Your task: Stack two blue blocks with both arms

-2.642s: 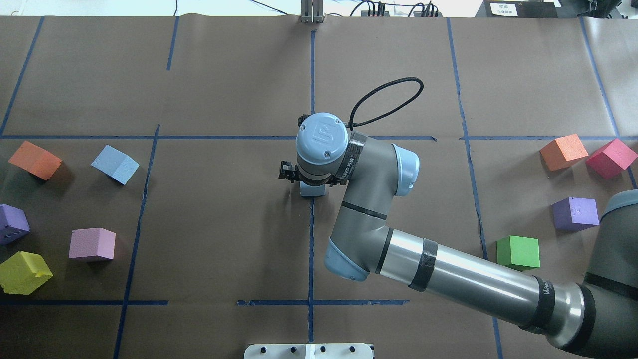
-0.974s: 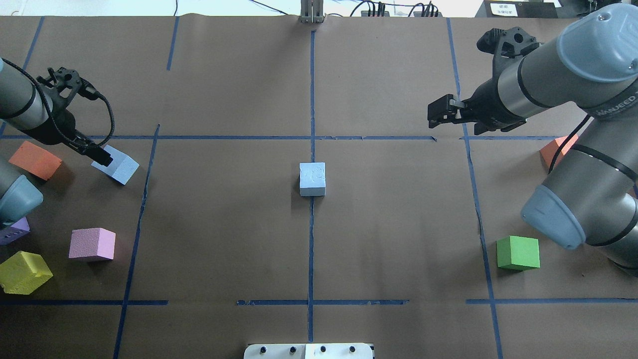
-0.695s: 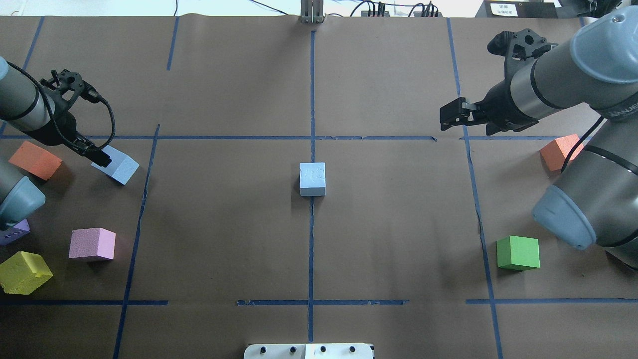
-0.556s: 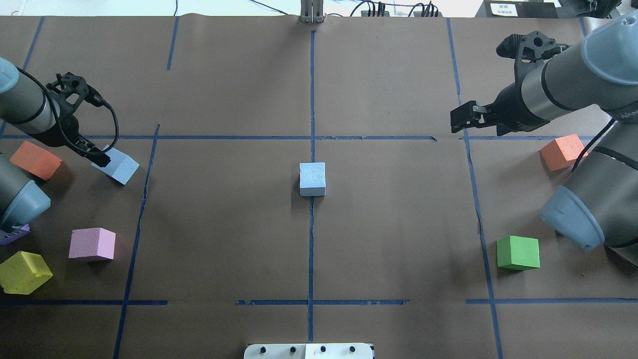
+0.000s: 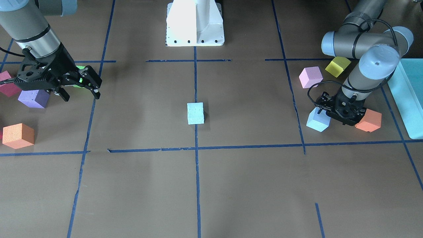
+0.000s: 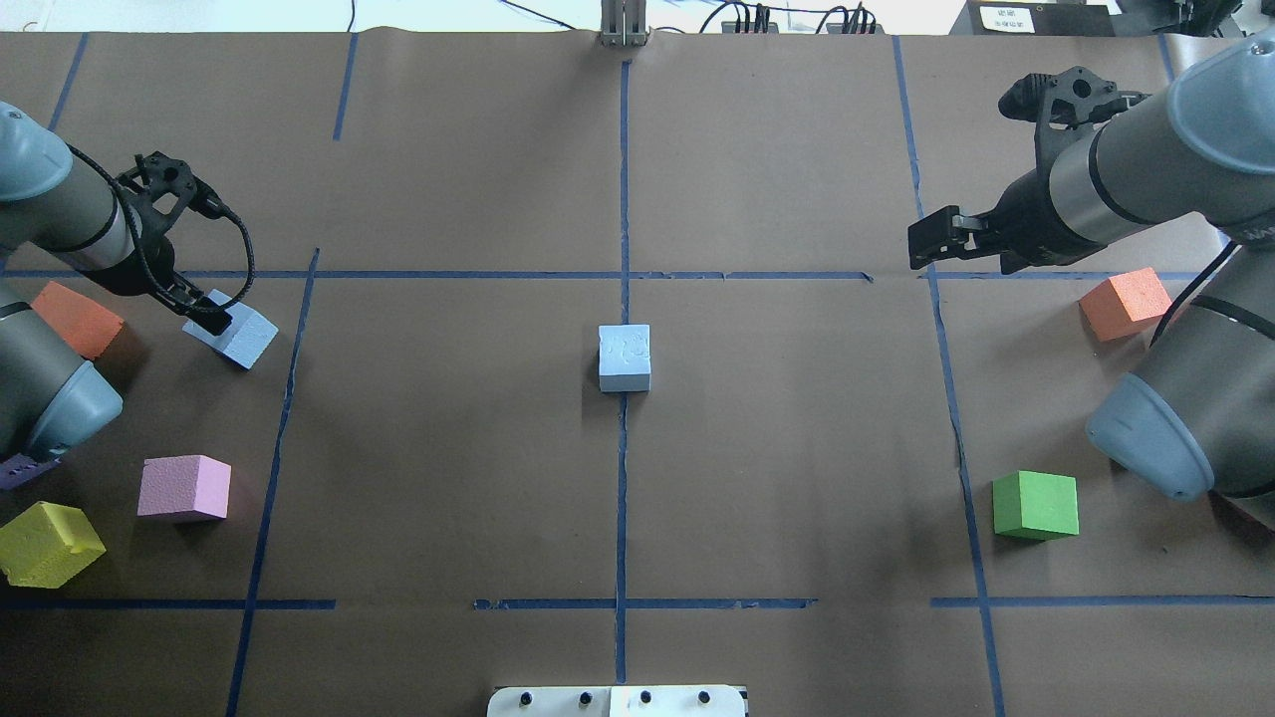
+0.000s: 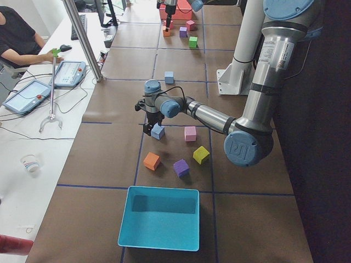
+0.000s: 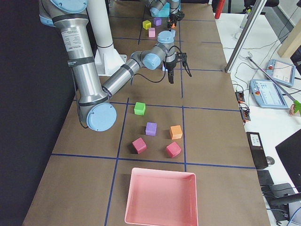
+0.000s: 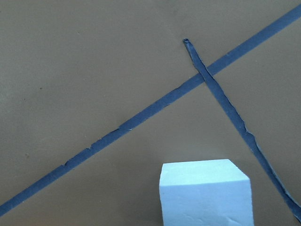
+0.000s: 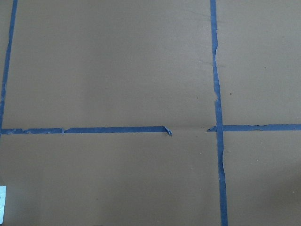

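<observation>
One blue block is in place in the middle. The other is not lifted yet.

On the big brown paper-covered worktop (image 6: 448,468), the silver-grey left robot arm (image 6: 60,209) bends down at one side, and the silver-grey right robot arm (image 6: 1126,189) is held up off the worktop at the other side. One small pale blue foam cube (image 6: 625,357) sits alone in the middle. The second pale blue foam cube (image 6: 239,337) sits far to the left. The left gripper (image 6: 207,319) is right at it, and its fingers are wide apart. The right gripper (image 5: 81,93) is spread wide and holds nothing. I think the grabbing, carrying and stacking are all left to do.
</observation>
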Available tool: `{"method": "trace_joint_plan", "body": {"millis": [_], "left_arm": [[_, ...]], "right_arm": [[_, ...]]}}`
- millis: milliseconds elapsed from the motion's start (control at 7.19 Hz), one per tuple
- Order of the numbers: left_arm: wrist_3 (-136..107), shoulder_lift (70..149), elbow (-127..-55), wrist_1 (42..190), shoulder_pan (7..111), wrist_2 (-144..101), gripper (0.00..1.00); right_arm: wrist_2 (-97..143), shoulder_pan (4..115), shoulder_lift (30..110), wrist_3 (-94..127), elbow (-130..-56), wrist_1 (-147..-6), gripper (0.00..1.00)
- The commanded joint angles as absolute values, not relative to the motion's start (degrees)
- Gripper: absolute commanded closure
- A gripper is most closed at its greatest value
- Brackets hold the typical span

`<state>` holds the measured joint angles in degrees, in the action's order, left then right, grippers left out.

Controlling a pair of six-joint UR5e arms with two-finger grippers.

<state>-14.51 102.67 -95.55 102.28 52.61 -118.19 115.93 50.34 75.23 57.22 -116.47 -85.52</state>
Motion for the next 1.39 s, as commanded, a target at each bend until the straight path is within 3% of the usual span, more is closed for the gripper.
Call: {"method": "trace_joint_plan", "body": {"millis": [0,1113,1252], "left_arm": [[-19.9,104.0,-95.4,102.7,52.2,-118.6,0.00],[-20.5,105.3,-89.5,104.6,49.1,-118.4,0.00],[-20.4,105.3,-89.3,104.7,48.7,-118.4,0.10]], "right_arm": [[115.9,50.3,75.3,57.2,-116.4,-85.5,0.00],[115.8,50.2,75.8,57.2,-115.9,-85.5,0.00],[115.8,50.2,75.8,57.2,-115.9,-85.5,0.00]]}}
